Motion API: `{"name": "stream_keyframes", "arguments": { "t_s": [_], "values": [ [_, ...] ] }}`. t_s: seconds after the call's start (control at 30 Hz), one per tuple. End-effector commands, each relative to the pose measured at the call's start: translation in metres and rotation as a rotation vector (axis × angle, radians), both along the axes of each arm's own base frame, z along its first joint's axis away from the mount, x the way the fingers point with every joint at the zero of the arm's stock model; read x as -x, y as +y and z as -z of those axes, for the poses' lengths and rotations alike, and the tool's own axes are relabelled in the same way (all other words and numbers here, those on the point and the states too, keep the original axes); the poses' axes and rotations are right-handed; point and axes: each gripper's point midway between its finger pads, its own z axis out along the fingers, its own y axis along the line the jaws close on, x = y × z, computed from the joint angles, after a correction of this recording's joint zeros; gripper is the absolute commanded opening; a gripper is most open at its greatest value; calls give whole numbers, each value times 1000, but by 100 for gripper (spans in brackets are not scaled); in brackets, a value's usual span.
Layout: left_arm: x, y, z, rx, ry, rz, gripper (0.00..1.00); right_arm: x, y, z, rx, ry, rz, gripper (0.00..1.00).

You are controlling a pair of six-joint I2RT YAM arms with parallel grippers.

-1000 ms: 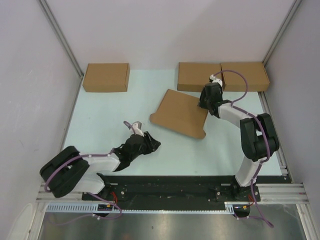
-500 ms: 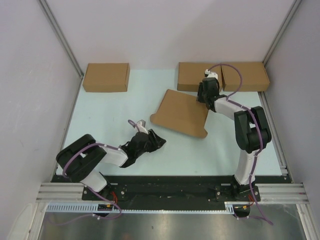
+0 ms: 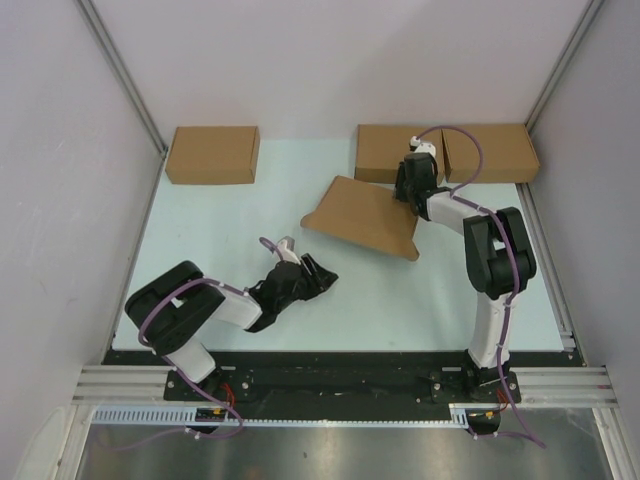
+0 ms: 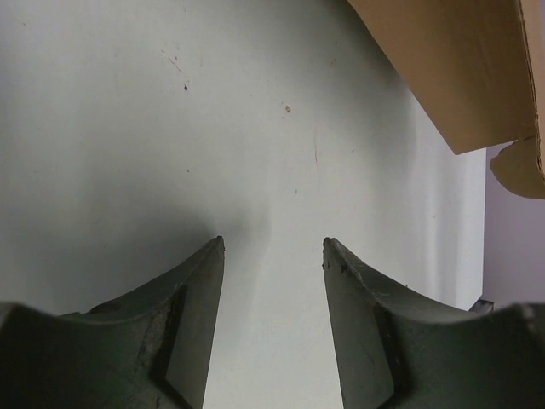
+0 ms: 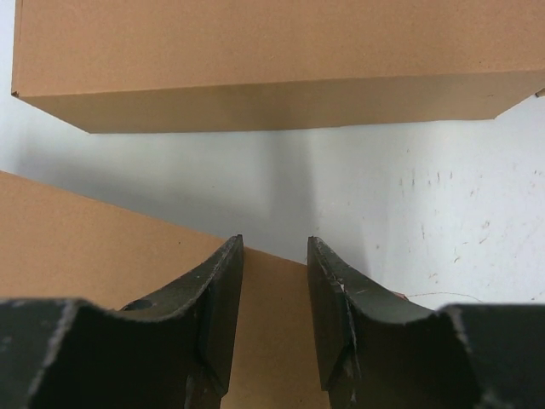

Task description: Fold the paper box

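At right end effector (image 5: 274, 247), paper box (image 3: 358, 216) far corner, pinched

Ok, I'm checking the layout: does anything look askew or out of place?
Yes. The paper box lies skewed mid-table, while the three other boxes sit square along the far edge. The right gripper is at its far corner.

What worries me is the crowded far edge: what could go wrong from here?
The right tool sits at just one far corner of the paper box, so the box may pivot or slip. Another cardboard box lies close beyond that tool; a push forward could bump it. The left tool is open over bare table, so nothing steadies the box.
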Motion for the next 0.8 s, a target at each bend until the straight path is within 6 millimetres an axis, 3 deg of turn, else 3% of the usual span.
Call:
{"name": "stream_keyframes", "arguments": {
  "t_s": [0.0,0.23,0.47,0.6,0.77],
  "values": [
    [-11,-1,-8,20,-33,-45,57,58,18,79,35,298,-61,41],
    [-32,5,-20,21,-132,-128,59,94,37,105,28,389,-112,41],
    [-48,-12,-3,16,-130,-120,59,124,58,127,28,460,-183,42],
    [-58,-12,-10,30,-154,-152,59,129,71,115,17,438,-211,42],
    [-69,5,-25,8,-188,-217,60,140,94,93,-4,405,-253,42]
  ]
}}
